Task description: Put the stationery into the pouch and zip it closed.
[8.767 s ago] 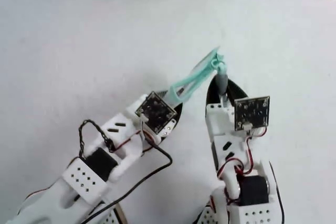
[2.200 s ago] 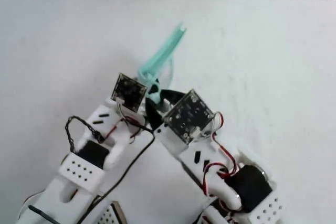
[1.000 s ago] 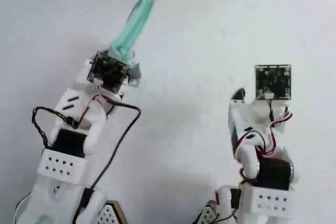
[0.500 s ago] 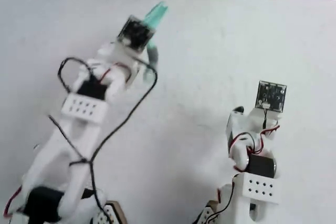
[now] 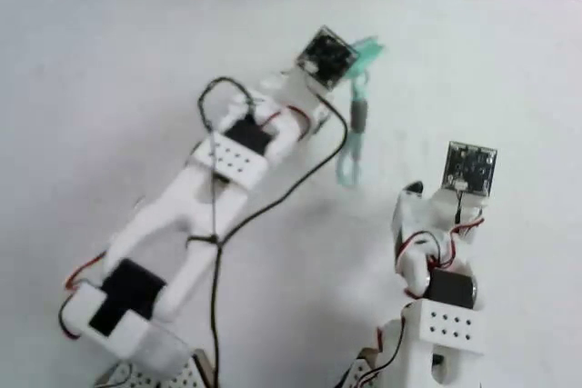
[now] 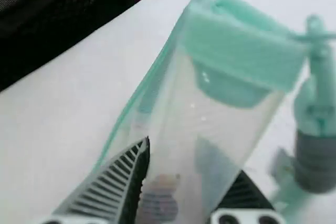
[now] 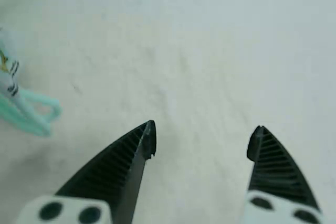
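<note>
Slipping looks like the main risk. The left gripper [image 6: 190, 165] pinches the clear pouch [image 6: 226, 82] by one end alone, so the smooth plastic could slide out from between the jaws. Contents could also spill if the zip is not fully shut, and I cannot tell whether it is. The teal strap [image 5: 357, 120] could snag on the right gripper [image 7: 202, 137], which is spread wide above the surface [image 7: 210, 35]. The pouch runs out beyond the left gripper's tips, well apart from the right gripper, with the strap's loop just off to that gripper's side.

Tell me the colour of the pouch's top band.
Mint green, on a clear pouch; the left wrist view shows it best.
</note>
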